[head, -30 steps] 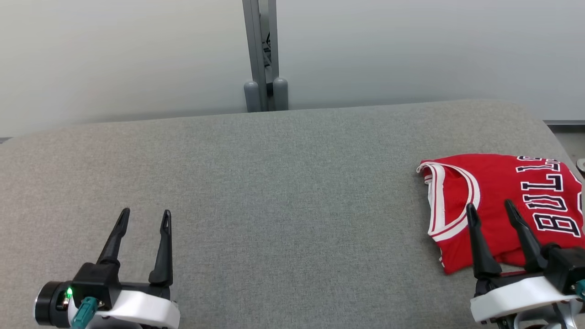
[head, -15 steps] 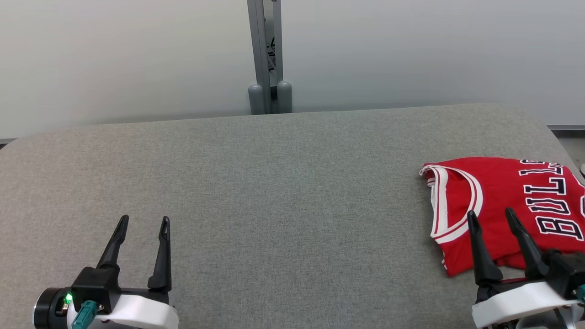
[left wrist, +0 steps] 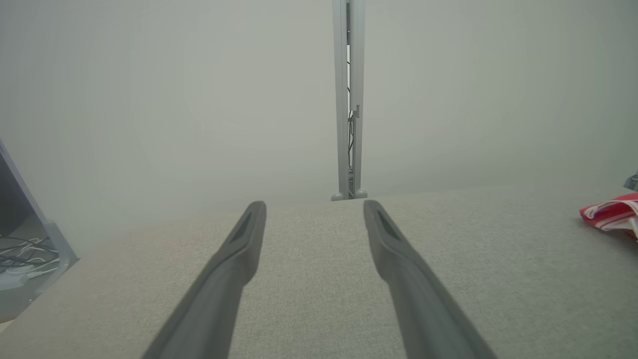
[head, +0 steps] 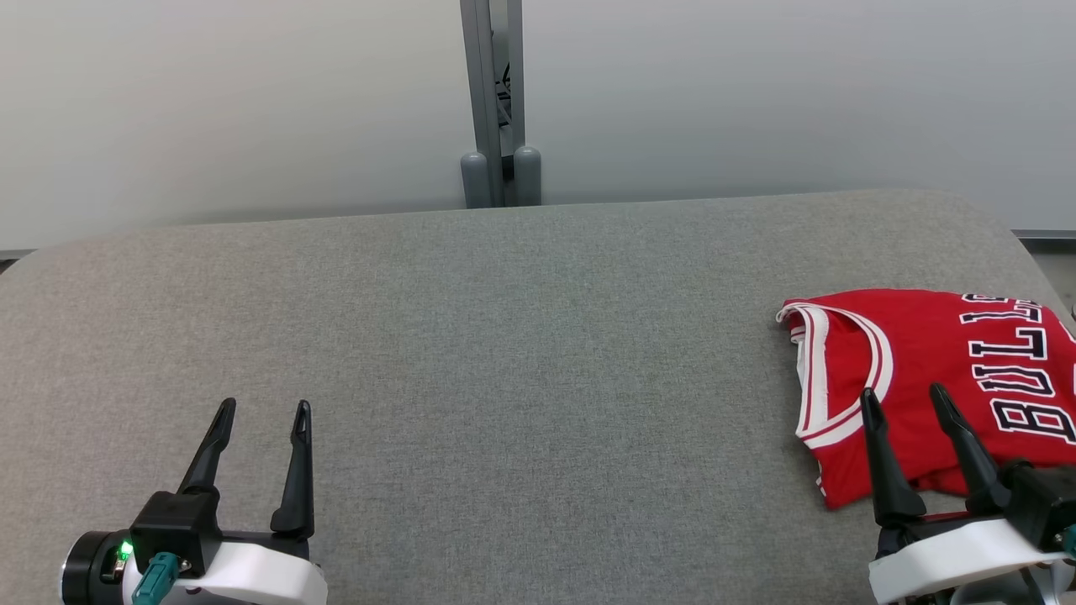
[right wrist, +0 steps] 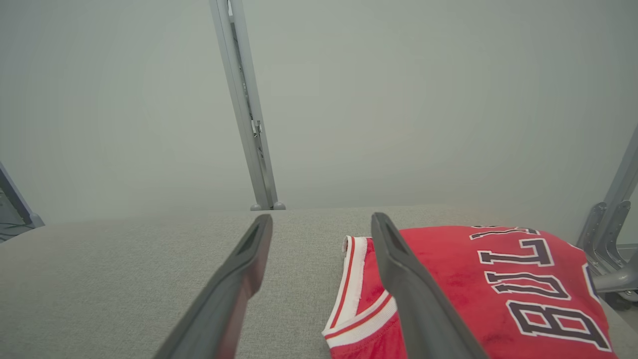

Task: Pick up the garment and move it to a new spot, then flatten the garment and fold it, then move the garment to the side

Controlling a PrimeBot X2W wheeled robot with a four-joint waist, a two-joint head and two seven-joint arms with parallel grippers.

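The garment [head: 933, 378] is a red jersey with white trim and dark lettering, lying folded at the right end of the grey padded table [head: 521, 336]. It also shows in the right wrist view as the garment [right wrist: 478, 289] and at the far right as the garment [left wrist: 610, 214] in the left wrist view. My right gripper [head: 904, 395] hovers open at the jersey's near edge, nothing between its fingers. My left gripper [head: 265, 409] stands open over bare table at the near left, far from the jersey.
A grey metal post [head: 496, 101] rises behind the table's far edge, with pale panels on both sides. A grey frame [right wrist: 610, 234] stands beyond the table's right end. Cables [left wrist: 20, 249] lie off the left end.
The head camera has tilted a little, so the whole picture has slid down and slightly right. Both grippers stay open and the jersey lies where it was.
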